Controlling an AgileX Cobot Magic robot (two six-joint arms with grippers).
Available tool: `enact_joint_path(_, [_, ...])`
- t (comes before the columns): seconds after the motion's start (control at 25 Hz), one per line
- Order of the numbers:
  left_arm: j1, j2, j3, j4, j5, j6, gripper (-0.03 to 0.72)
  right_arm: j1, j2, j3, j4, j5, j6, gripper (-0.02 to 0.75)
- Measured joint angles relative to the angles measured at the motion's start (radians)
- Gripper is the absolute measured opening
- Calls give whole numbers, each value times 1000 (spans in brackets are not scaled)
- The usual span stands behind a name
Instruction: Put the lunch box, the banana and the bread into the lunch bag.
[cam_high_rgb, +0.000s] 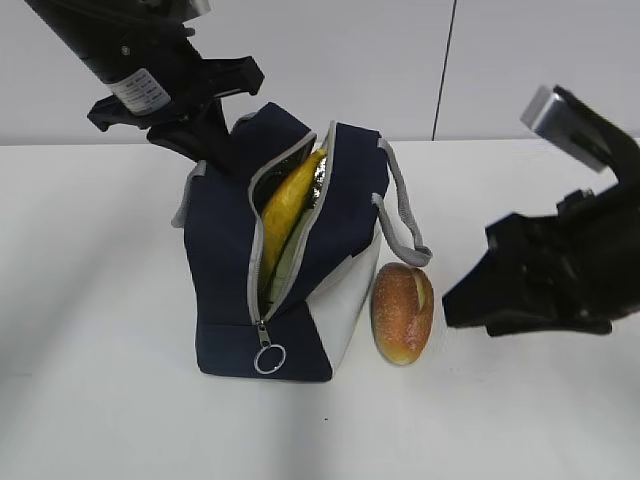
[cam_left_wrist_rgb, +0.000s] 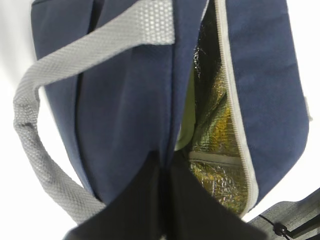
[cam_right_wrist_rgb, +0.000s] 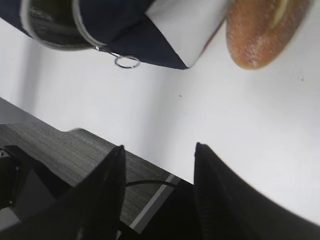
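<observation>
My right gripper (cam_right_wrist_rgb: 159, 165) is spread apart and holds nothing, well above the table (cam_high_rgb: 100, 400). The bread (cam_high_rgb: 402, 313) lies next, just beside the white side panel of the lunch bag (cam_high_rgb: 225, 250). I think I should come down with one finger on each long side of the roll and close gently. The banana (cam_high_rgb: 287, 205) already sticks out of the open zipper, with something pale green beside it, probably the lunch box. At the far edge my left gripper (cam_left_wrist_rgb: 162, 200) is pressed together on the bag's fabric, holding it open.
</observation>
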Motion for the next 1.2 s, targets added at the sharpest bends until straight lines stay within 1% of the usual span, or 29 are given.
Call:
enact_joint_path(0.12, [0,0,0,0,0,0,-3,0,-21,90,0,-63,-20,332])
enact_joint_path(0.24, [0,0,0,0,0,0,-3,0,-25,144,0,-100,-65,332])
enact_joint_path(0.52, [0,0,0,0,0,0,-3,0,-1,163,-3,-178,-83,340])
enact_joint_path(0.6, [0,0,0,0,0,0,-3,0,27,163,-5,-199,-85,391])
enact_joint_path(0.68, [0,0,0,0,0,0,-3,0,67,163,-5,-223,-85,480])
enact_joint_path(0.76, [0,0,0,0,0,0,-3,0,107,163,-5,-251,-85,586])
enact_joint_path(0.84, [0,0,0,0,0,0,-3,0,154,158,-5,-275,-85,639])
enact_joint_path(0.92, [0,0,0,0,0,0,-3,0,200,136,-5,-281,-86,657])
enact_joint_path(1.2, [0,0,0,0,0,0,-3,0,369,-22,-5,-289,-89,666])
